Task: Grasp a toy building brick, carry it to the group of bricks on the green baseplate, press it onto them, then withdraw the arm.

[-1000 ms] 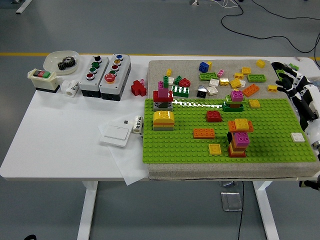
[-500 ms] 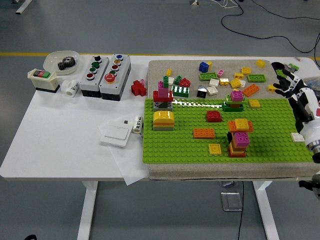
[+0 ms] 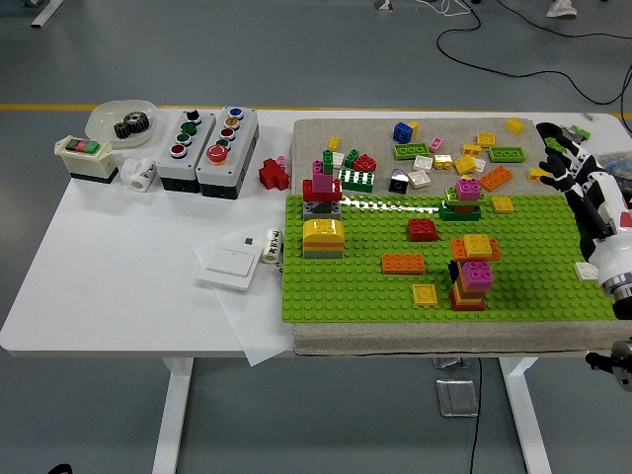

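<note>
While nothing is held, the right hand (image 3: 583, 178) is seen at the right edge, fingers (image 3: 553, 158) spread apart – over the far right corner of the green baseplate (image 3: 533, 296). Nearer, a stacked brick group (image 3: 472, 272) is set on the baseplate. Farther back, loose bricks (image 3: 464, 153) are scattered on the grey mat (image 3: 444, 341) – untouched.

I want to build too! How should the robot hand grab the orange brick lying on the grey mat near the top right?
Probably from above, pinching its two long sides. The orange brick lies flat and slanted on the grey mat, with small bricks close by, so fingers fit best across its narrow width. The right hand is open nearby.
</note>
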`<state>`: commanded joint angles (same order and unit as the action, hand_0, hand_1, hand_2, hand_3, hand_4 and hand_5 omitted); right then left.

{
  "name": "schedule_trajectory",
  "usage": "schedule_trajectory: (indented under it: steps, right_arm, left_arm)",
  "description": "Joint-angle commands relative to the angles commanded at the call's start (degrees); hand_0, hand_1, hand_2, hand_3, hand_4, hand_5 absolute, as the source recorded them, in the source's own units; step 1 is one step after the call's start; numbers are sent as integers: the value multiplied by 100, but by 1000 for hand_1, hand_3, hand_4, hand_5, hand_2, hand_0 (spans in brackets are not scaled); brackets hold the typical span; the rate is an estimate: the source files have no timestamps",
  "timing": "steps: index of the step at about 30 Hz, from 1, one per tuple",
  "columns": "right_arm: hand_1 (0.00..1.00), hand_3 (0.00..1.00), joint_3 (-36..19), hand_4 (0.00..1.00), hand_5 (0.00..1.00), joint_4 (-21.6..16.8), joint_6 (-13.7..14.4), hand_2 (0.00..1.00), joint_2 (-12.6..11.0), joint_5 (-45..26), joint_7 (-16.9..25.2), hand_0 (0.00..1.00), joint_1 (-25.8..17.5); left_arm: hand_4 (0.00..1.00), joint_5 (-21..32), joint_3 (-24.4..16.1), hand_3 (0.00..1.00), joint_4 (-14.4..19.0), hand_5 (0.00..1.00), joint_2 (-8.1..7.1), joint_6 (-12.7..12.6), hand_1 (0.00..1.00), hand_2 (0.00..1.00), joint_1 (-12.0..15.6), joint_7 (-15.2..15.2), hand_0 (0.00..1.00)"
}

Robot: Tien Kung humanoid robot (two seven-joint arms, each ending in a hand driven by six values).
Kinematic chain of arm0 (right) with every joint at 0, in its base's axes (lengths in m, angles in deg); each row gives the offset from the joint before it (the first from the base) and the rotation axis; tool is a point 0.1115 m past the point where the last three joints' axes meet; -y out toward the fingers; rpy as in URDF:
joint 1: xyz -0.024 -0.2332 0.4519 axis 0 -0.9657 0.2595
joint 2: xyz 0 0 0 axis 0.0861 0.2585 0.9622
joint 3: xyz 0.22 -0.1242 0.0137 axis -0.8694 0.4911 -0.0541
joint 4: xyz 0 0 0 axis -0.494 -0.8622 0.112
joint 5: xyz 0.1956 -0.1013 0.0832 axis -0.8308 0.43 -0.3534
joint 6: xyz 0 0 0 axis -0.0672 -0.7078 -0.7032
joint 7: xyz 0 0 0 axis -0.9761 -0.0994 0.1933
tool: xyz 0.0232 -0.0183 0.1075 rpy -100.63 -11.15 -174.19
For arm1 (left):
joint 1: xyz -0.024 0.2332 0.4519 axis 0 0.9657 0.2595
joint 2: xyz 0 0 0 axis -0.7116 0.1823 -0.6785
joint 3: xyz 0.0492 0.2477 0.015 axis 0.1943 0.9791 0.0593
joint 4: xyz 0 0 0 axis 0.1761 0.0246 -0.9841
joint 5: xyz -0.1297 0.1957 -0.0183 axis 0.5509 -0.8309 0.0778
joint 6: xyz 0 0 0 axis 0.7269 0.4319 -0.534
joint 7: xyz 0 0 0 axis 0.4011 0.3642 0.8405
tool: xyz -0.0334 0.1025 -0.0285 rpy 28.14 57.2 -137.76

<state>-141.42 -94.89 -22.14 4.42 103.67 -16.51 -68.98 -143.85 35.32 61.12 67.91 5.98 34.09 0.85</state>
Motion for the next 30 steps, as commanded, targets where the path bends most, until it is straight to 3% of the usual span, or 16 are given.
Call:
schedule_trajectory:
  steps: [11,12,15,23,30]
  right_arm:
    - [780,936,7,973,690,-27,596,856,21,-624,680,799,75]
    - [751,935,1,939,636,-40,633,829,13,-663,728,760,88]
    - [751,935,-12,939,636,-54,669,829,12,-644,779,760,108]
    - [745,930,43,933,616,-37,709,828,156,-287,891,753,112]
    - [746,931,126,918,601,-150,768,834,166,593,1014,753,95]
  left_arm:
    - [638,166,96,597,-18,743,-2,-43,613,676,-36,38,528]
    - [637,183,108,596,-19,742,-4,-51,613,674,-39,40,529]
    - [637,195,112,596,-25,742,-8,-58,613,674,-40,42,529]
    - [634,177,115,596,-29,739,-11,-31,609,672,-39,26,529]
    - [628,138,85,594,-33,735,-11,-11,608,673,-58,24,528]
